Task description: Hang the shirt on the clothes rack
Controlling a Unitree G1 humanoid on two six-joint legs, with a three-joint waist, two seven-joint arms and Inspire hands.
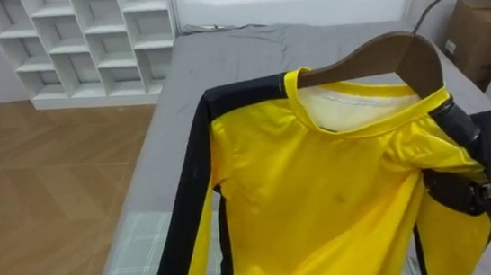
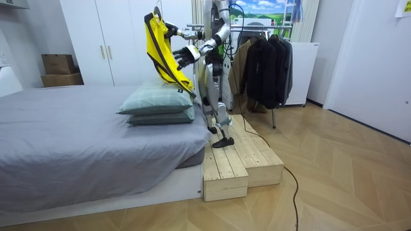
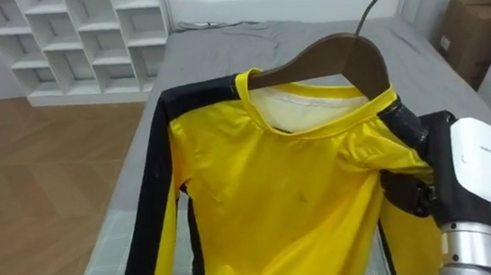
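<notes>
Right hand (image 3: 476,169) reaches under the shirt's (image 3: 295,187) shoulder, grip hidden. Shirt hangs on a hanger (image 3: 332,55), held up over the bed (image 3: 219,45). Left hand (image 2: 187,28) is raised, its fingers unreadable.

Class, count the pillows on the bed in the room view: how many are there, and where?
2. The upper pillow lies stacked on the lower pillow at the end of the bed beside the robot, below the yellow shirt. More could be hidden behind them.
</notes>
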